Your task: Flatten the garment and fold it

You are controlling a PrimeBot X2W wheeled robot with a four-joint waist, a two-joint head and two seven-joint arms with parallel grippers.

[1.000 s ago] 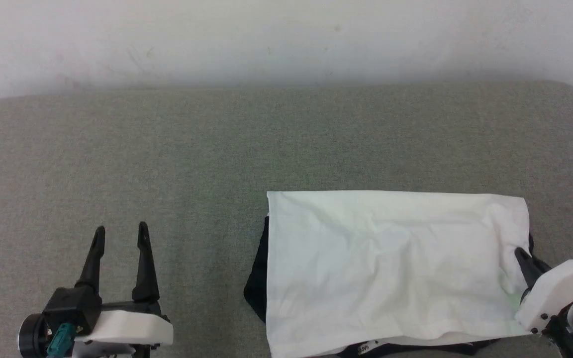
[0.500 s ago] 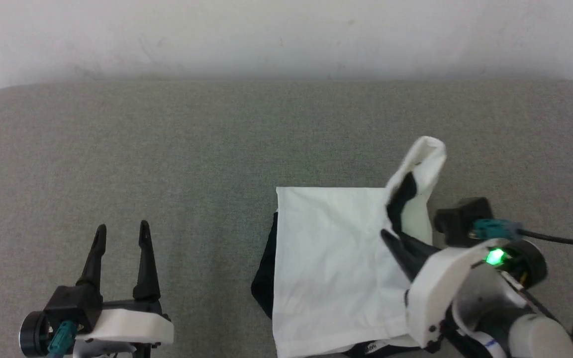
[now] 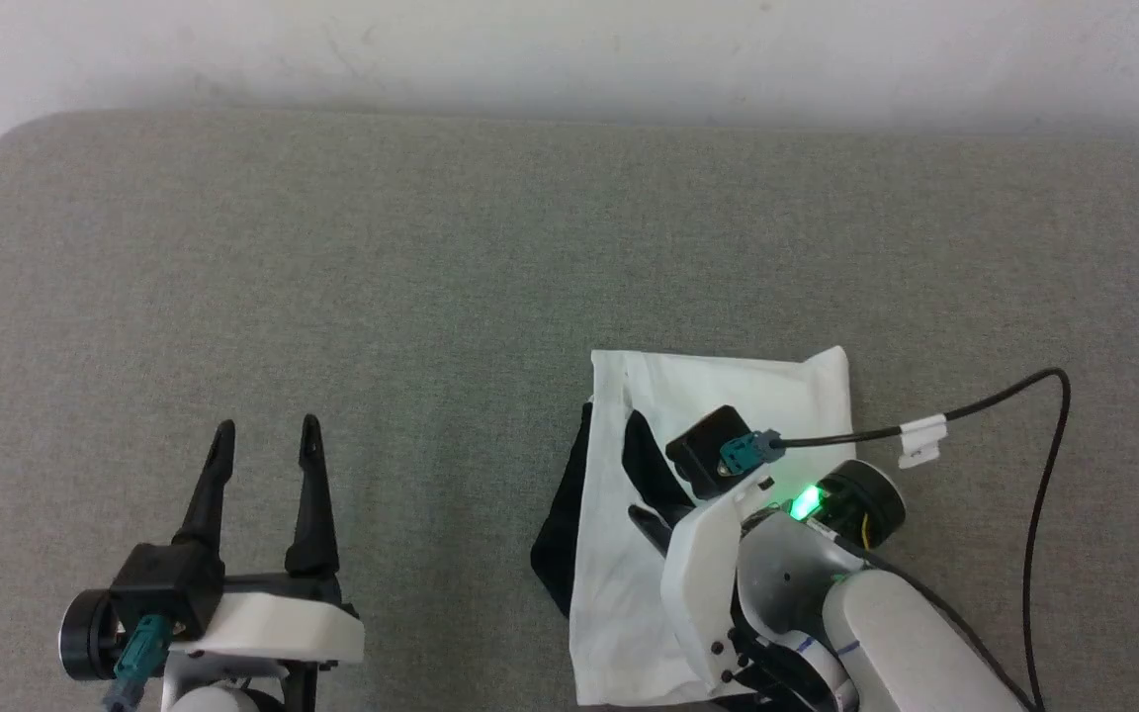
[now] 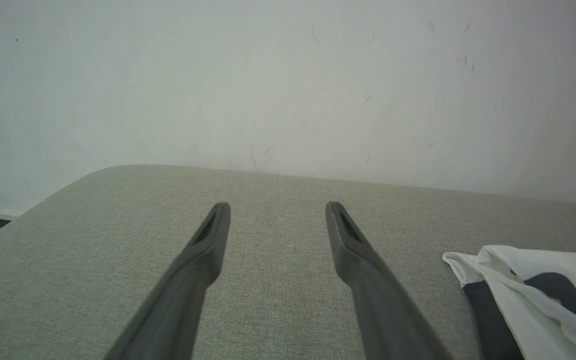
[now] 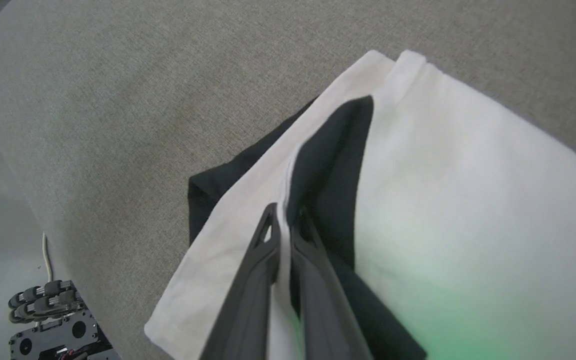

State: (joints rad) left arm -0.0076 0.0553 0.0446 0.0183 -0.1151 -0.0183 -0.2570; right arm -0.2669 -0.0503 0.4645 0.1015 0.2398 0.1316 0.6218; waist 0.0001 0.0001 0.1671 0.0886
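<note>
Right gripper [image 5: 283, 212] pinches soft garment [image 5: 468, 175], apparently doubled, on grey woven surface [image 5: 118, 100].

Left gripper [image 3: 266, 425] is poised over the front left of the table [image 3: 431, 247], fingers spread wide and holding nothing. Right gripper [image 5: 285, 211] is clamped on a garment [image 5: 458, 170] fold, its pale forearm [image 3: 911, 643] reaching in from the front right

White garment [image 3: 728, 391], apparently black-sleeved

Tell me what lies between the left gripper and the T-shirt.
Nothing but the bare grey fabric surface. In the head view, no object lies between the open left gripper and the partly folded T-shirt.
</note>
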